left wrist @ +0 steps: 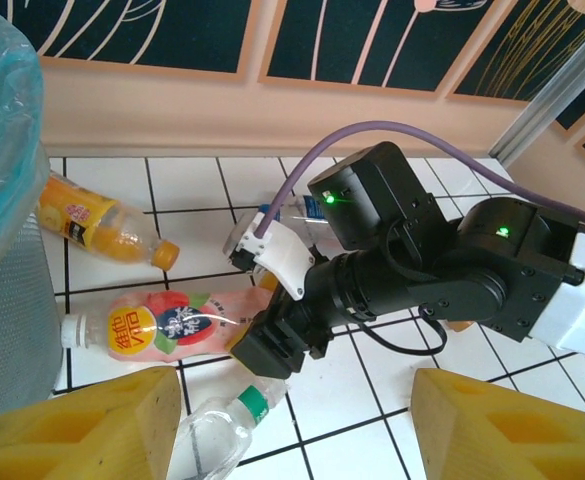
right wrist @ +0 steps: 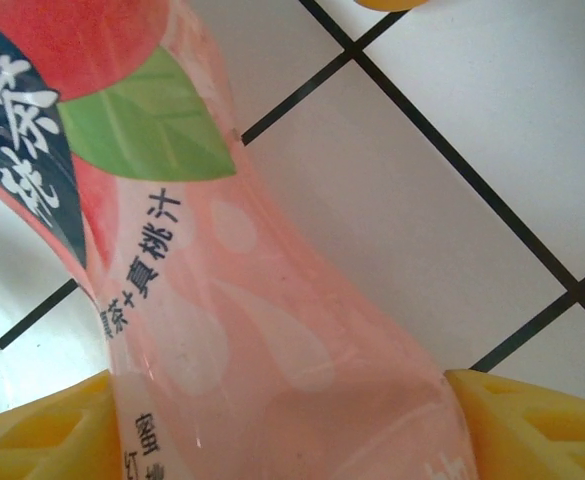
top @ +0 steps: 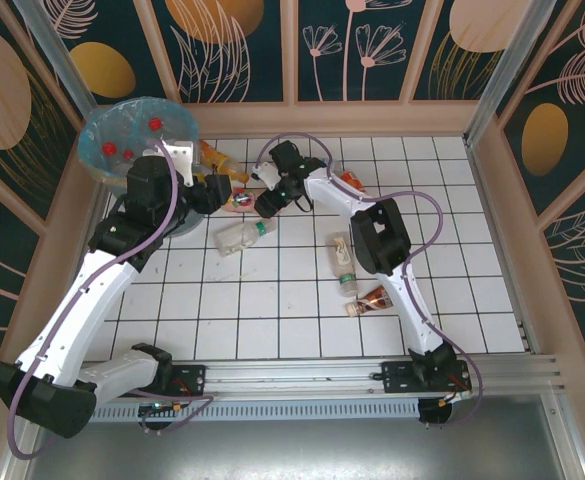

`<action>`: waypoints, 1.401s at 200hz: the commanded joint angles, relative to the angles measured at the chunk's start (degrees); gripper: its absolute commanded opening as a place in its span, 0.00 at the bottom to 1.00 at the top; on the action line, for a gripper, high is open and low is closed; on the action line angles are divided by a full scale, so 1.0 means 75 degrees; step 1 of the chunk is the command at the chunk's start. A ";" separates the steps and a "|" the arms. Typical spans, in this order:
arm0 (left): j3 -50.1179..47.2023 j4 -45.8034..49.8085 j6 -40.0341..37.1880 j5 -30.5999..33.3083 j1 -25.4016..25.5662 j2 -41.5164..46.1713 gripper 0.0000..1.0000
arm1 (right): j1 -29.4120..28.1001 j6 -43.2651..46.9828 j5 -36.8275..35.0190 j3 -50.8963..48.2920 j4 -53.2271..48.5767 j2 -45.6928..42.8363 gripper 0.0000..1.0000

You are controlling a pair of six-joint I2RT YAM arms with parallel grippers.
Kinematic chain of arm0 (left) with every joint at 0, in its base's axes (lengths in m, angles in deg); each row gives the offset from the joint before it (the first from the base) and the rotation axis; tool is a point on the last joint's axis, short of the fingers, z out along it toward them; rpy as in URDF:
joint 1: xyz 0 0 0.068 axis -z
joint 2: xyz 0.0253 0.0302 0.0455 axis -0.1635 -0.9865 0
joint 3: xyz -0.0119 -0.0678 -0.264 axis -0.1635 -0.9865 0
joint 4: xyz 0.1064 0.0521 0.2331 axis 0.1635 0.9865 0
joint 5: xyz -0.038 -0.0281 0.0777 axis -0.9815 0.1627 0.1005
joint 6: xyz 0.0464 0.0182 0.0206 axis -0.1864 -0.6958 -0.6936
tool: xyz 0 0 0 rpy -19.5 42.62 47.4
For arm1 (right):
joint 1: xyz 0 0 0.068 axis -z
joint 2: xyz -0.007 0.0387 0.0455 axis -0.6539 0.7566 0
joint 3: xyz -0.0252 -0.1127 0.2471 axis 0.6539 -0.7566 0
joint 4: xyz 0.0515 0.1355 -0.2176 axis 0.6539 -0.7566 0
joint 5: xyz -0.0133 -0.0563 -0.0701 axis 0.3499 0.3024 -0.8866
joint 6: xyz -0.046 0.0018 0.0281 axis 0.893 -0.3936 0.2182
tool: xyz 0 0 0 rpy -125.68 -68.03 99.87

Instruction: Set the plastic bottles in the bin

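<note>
The bench (top: 272, 300) was faced in glossy white square tiles with dark grout lines, and the plastic bottles lay scattered on their sides across it. At its far left corner stood the bin (top: 100, 160), round and grey-blue, lined with a crinkled translucent blue bag, with 3 red caps showing inside. Near the bin lay an orange bottle (left wrist: 97, 220) with an orange cap. Just beside that lay a soft pink peach bottle (left wrist: 167, 325) with a white cap and a smooth printed sleeve. The right arm (top: 377, 235), white shell with black joints, reached across to it. The right jaws, with their yellow ribbed pads (right wrist: 42, 430), pressed against the pink bottle's sides, 1 pad on each flank, pinching it where it lay on the tiles. The left arm (top: 92, 290) hung next to the bin with the left jaws spread wide. A clear bottle (left wrist: 217, 435) with a green cap lay just beside the pink bottle. More bottles (top: 342, 255) lay farther right.
</note>
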 commanded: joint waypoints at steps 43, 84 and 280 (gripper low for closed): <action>0.0372 -0.0318 -0.0137 0.0185 0.0032 -0.0009 0.64 | 0.0005 0.0004 -0.0034 -0.1075 0.0218 -0.1776 0.59; 0.0907 -0.0577 -0.0044 0.0260 0.0032 -0.0206 0.65 | 0.0014 -0.0352 -0.0186 -0.3104 0.1409 -0.3687 0.55; 0.2676 -0.2321 0.2158 -0.3048 0.0032 -0.2154 0.69 | 0.0392 -0.3202 0.0552 -0.7999 0.4489 -0.9754 0.51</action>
